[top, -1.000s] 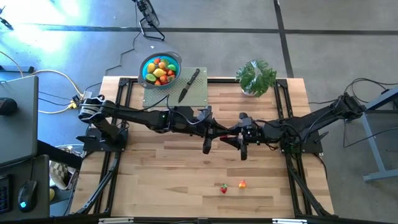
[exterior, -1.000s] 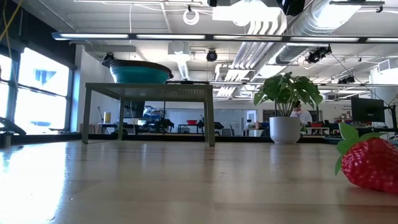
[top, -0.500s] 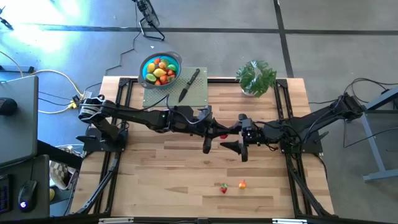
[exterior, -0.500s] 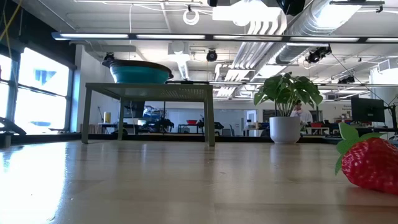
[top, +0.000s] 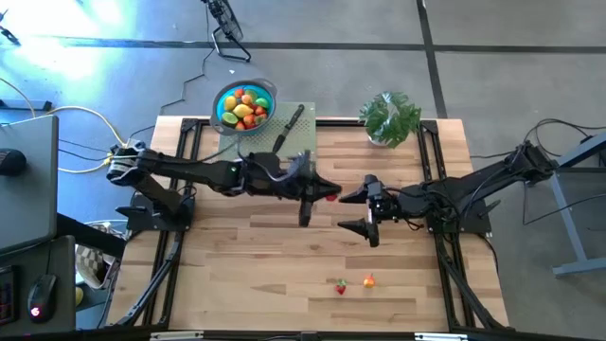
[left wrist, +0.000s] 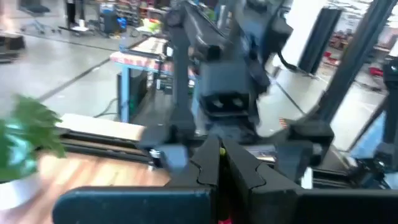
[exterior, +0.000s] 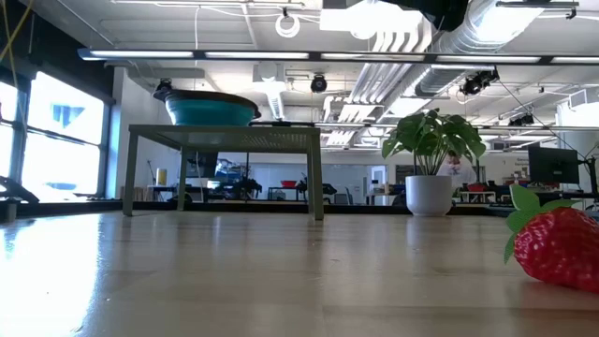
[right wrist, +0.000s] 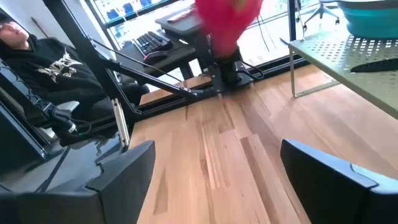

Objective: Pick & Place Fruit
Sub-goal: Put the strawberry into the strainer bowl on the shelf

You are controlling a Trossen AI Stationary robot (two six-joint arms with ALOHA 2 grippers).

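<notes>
your left gripper [top: 316,197], mid-frame in the high view, is clamped shut on a small red toy fruit piece [top: 330,198] that shows at its tip. your right gripper [top: 365,212], just right of it and apart from it, has its two dark fingers spread wide with nothing between them.

as a judgement, you are well along: the round blue bowl [top: 245,106] at upper centre, standing on the pale green perforated stand [top: 308,144] beside the black-handled knife [top: 288,129], already holds a heap of mixed fruit. what looks left is the red piece now carried, plus a red strawberry [top: 339,286] and a small orange piece [top: 369,280] lying low-centre on the wooden slat table [top: 237,265].

the right wrist view gives you the carried red piece [right wrist: 227,22] blurred at its upper centre, above bare boards, and a person in a dark hooded top [right wrist: 43,56] at its left. the low view shows neither gripper, only the strawberry [exterior: 557,245] large at lower right and the leafy potted plant [exterior: 431,150] behind.
</notes>
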